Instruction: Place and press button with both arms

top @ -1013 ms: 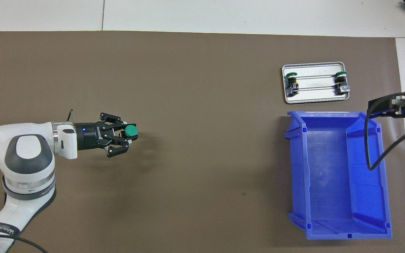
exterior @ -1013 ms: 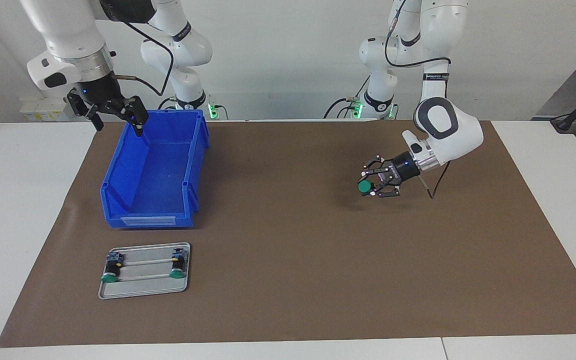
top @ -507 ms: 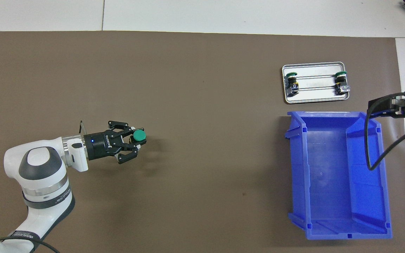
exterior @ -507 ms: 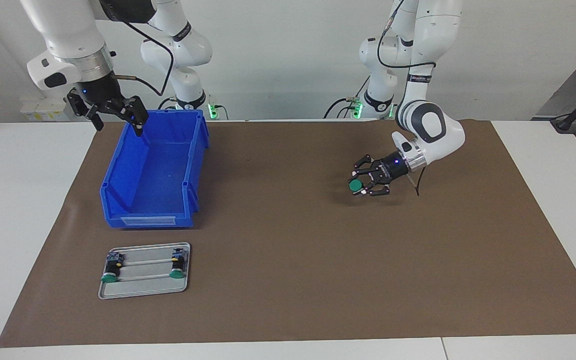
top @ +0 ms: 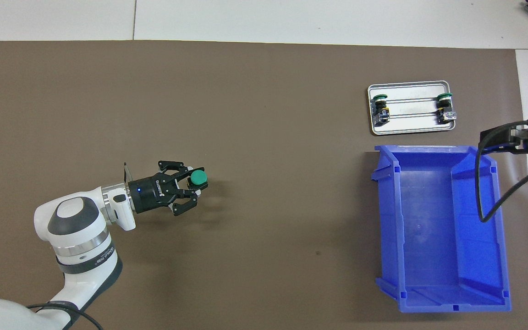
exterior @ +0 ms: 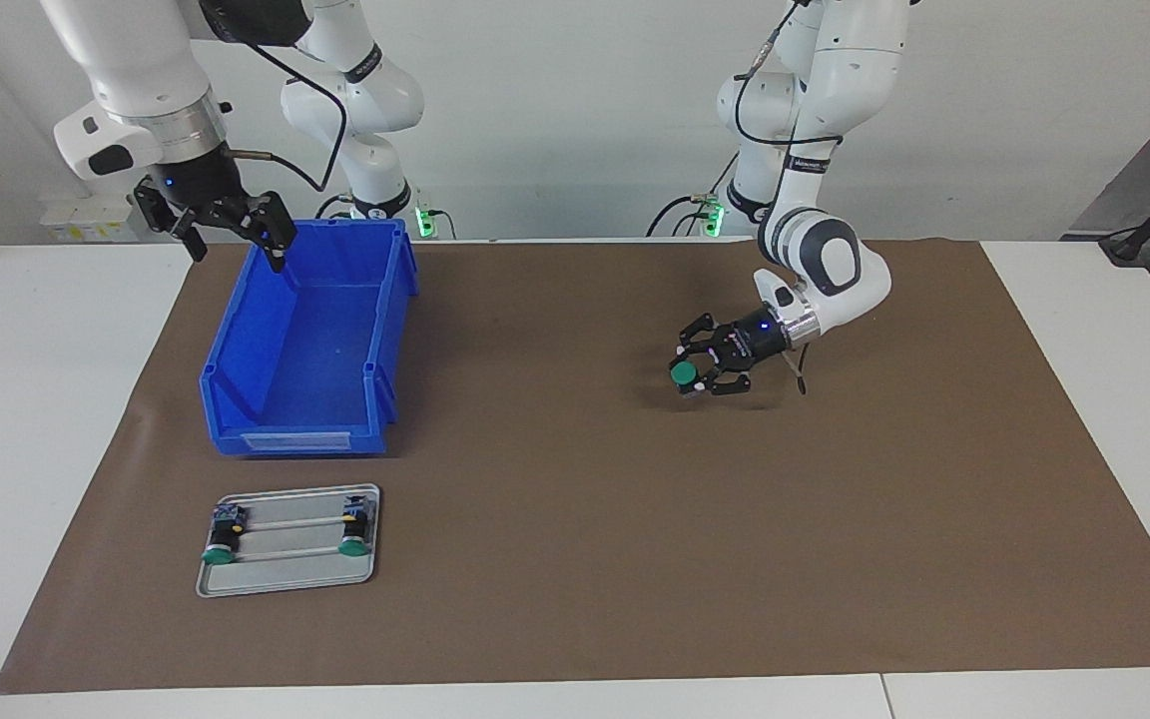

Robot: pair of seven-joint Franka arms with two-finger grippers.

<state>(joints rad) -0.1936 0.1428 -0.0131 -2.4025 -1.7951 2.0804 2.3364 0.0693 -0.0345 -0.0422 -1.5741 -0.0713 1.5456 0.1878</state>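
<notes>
One high camera faces the robots; another looks steeply down from above them; both share the brown mat [exterior: 575,559].

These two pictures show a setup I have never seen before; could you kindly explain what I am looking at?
Two white robot arms work at a table with a brown mat. One picture faces the robots; the other looks down from above their end.

The left gripper holds a green-capped button over the mat. The right gripper waits, open, over the rim of an empty blue bin.

Beside the bin, farther from the robots, a metal tray carries two more buttons.
</notes>
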